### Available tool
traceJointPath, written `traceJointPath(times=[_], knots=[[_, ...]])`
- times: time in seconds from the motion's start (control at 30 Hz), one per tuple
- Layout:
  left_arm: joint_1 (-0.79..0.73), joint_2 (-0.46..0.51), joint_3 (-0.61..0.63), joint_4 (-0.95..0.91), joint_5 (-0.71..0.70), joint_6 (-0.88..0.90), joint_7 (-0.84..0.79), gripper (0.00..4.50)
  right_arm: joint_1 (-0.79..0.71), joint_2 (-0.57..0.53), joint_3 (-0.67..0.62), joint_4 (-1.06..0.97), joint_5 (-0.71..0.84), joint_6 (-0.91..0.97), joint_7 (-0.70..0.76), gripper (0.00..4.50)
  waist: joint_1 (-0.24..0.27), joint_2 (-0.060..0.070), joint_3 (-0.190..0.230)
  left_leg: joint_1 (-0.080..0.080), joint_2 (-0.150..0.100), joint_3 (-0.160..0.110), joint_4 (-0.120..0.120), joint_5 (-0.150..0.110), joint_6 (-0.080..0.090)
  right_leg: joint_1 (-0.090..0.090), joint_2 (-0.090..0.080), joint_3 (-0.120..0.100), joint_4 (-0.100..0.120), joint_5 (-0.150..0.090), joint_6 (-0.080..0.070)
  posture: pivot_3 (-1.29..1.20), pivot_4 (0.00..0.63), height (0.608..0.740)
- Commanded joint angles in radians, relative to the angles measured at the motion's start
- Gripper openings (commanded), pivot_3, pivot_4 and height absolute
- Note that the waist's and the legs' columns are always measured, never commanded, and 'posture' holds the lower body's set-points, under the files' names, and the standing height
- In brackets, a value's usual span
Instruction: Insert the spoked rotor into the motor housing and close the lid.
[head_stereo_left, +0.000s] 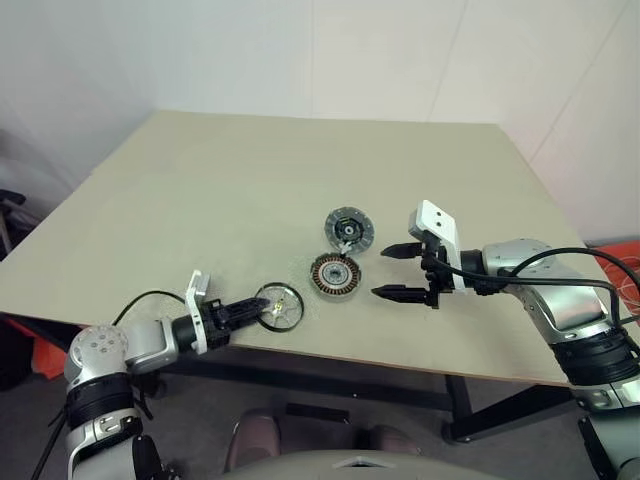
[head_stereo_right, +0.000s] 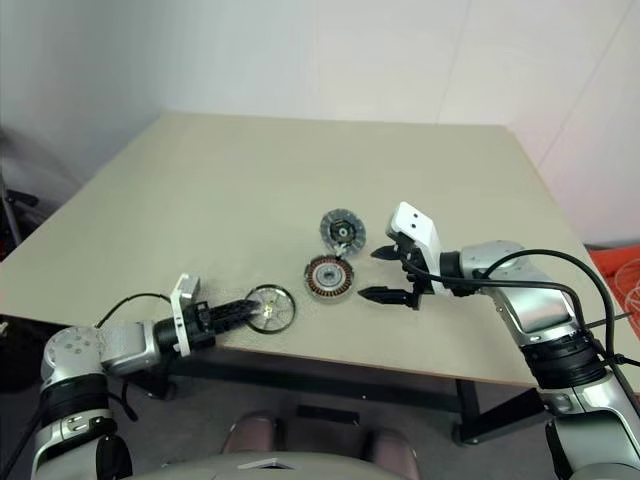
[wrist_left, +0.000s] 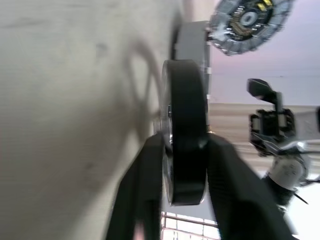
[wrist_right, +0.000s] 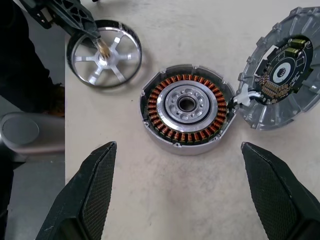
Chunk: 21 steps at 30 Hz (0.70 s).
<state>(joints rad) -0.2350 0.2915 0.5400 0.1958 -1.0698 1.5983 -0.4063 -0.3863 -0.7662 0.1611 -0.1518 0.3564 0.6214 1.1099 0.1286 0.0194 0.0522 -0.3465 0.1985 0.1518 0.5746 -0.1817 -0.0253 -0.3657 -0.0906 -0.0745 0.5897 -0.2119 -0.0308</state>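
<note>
1. So there's a big beige matte table (head_stereo_left: 250, 180) against a white wall, and all the motor parts sit near the edge closest to the robot.
2. The left gripper (head_stereo_left: 262, 306) comes in low from the near edge, black fingers (wrist_left: 150, 190) pinching the rim of the spoked rotor (head_stereo_left: 279, 305), that small silver wheel with the black rim and flat metal spokes. The left wrist view shows it well: one finger on each side of the black band, rim clamped between them.
3. The rotor is close to the table's near edge, off to the robot's left of the other two parts and clearly apart from them. I can't tell if it's still resting on the tabletop or just lifted off.
4. The motor housing (wrist_right: 187, 107), a shallow round silver-grey shell with a ring of copper-brown coils around a shiny central hub, lies flat with its open side up and nothing inside it.
5. The lid (wrist_right: 280, 75), a flat round ribbed grey disc with a dark greenish ring and a small circuit board on its inner face, lies open right next to the housing on its far side. The two rims touch, and a short white wire runs between them.
6. The right gripper (head_stereo_left: 399, 271) hangs just to the robot's right of the housing, pointing at it, with its two black fingers (wrist_right: 87, 200) spread wide and gripping nothing.
</note>
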Motion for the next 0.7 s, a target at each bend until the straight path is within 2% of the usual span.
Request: traceJointPath(times=[0.03,0.2,0.4,0.5,0.7], knots=[[0.002,-0.008,-0.014,0.011,0.021,-0.016,-0.002,0.39,-0.017,-0.007,-0.028,-0.024,0.01,-0.014,0.001,4.5,0.0,0.002,-0.001,0.0,0.0,0.0,-0.001,0.0,0.0,0.0,0.0,0.0,0.0,0.0,0.0,0.0,0.0,0.74],[0.02,0.024,-0.049,-0.036,0.026,-0.045,-0.045,0.39,-0.01,0.001,-0.043,-0.022,0.037,0.004,0.006,4.5,-0.002,0.002,-0.001,0.0,0.0,0.0,-0.001,0.0,0.0,0.0,0.0,0.0,-0.001,0.0,0.0,0.0,0.0,0.74],[0.041,0.2,-0.2,-0.216,0.079,-0.192,-0.216,0.39,-0.028,0.029,-0.121,-0.04,0.18,0.145,-0.001,4.5,-0.007,-0.003,0.002,-0.001,0.003,-0.002,-0.002,0.0,0.0,-0.003,0.002,0.0,-0.001,0.0,0.0,0.0,0.0,0.74],[0.033,0.285,-0.255,-0.287,0.116,-0.311,-0.323,0.39,-0.042,0.036,-0.144,-0.052,0.229,0.204,-0.016,4.5,-0.007,-0.003,0.002,-0.002,0.005,-0.001,-0.003,0.0,-0.001,-0.004,0.004,0.0,-0.001,0.0,0.0,0.0,0.0,0.74],[-0.025,0.413,-0.374,-0.368,0.298,-0.646,-0.494,0.39,-0.057,0.034,-0.144,-0.062,0.265,0.26,-0.037,4.5,-0.005,-0.003,0.002,-0.003,0.004,0.0,-0.005,0.0,0.0,-0.005,0.004,0.0,-0.001,0.0,-0.001,0.0,0.0,0.74]])
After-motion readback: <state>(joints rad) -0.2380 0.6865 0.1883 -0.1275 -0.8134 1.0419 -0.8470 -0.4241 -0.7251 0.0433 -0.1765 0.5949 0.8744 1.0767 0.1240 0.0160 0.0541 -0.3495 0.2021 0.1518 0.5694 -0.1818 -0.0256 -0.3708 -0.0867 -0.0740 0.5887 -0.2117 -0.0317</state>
